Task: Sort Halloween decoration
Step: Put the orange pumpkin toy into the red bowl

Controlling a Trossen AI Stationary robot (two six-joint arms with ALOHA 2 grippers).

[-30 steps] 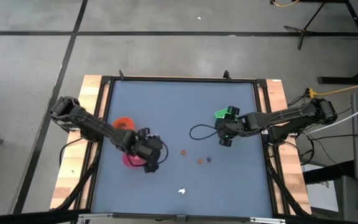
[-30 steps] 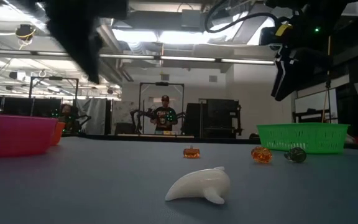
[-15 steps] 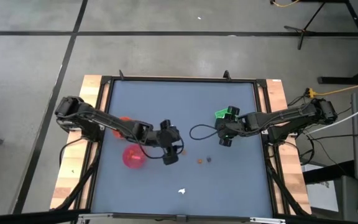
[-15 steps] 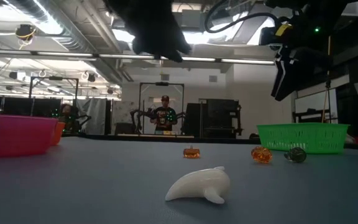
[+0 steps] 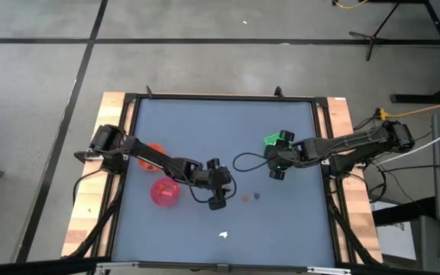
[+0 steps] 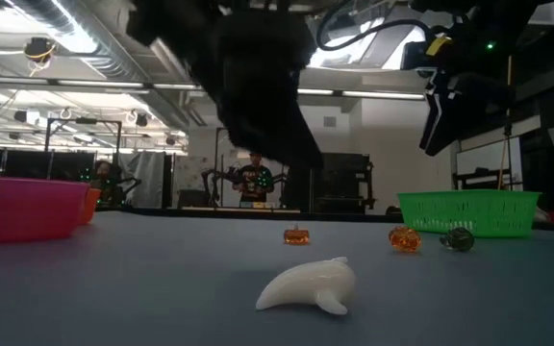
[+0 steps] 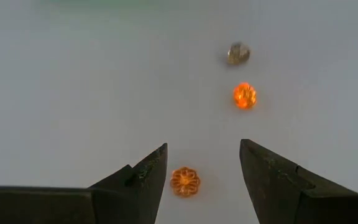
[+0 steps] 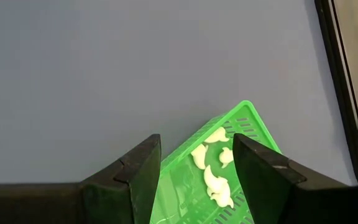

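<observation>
A flat orange pumpkin piece point(image 7: 185, 181) is lying on the grey tabletop point(image 5: 205, 130) just left of the frame's centre in the high view, and in the left wrist view it is sitting between the tips of the left hand point(image 7: 202, 163), whose fingers are standing apart and gripping nothing. Beyond it, a rounder orange piece point(image 7: 244, 95) and a dark roundish piece point(image 7: 238, 53) are lying close together; in the high view they are showing just right of centre. A white irregular piece point(image 6: 308, 285) is lying alone near the bottom centre of the high view, well apart from the others.

The left hand is hovering low over the flat orange piece. To its left a pink bowl point(image 5: 165, 192) is resting, with an orange bowl point(image 5: 153, 150) above it in the frame.

The right hand point(image 8: 194, 163) is hanging with fingers apart and empty over a green tray point(image 8: 229, 165) at centre right, which is holding several white pieces point(image 8: 211, 168).
</observation>
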